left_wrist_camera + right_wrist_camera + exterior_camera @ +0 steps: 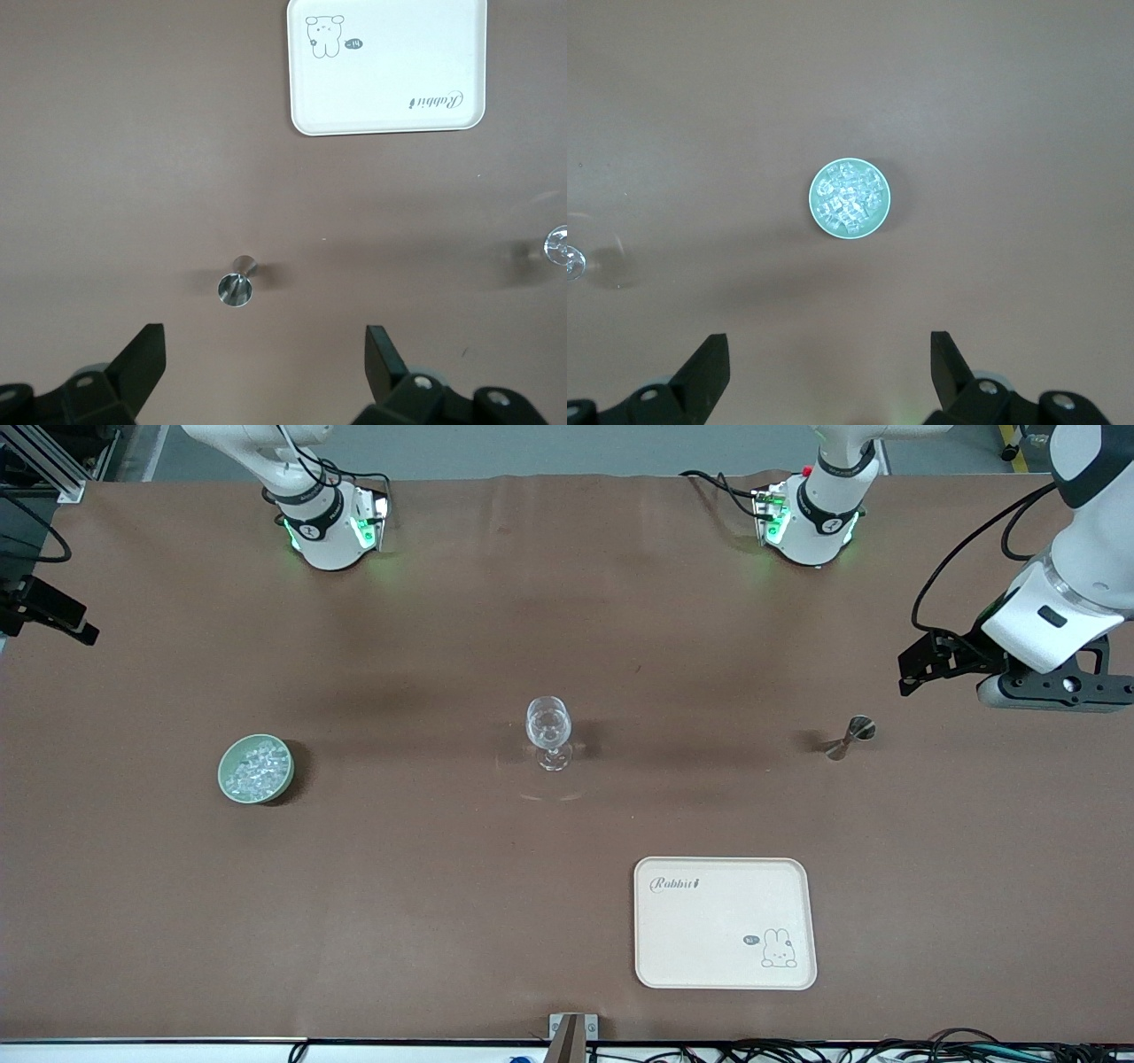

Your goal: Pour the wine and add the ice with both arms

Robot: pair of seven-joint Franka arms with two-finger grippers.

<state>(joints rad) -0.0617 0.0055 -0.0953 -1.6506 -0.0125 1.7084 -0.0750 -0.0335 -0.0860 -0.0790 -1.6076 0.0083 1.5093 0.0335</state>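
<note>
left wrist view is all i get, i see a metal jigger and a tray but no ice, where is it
Observer: The ice fills a pale green bowl toward the right arm's end of the table.
Operator: right pincer on it
Observer: No. The right pincer hangs open above the bowl, holding nothing.
Operator: i only catch the glass's edge
Observer: The wine glass stands upright between the bowl and the jigger and looks empty.
</note>
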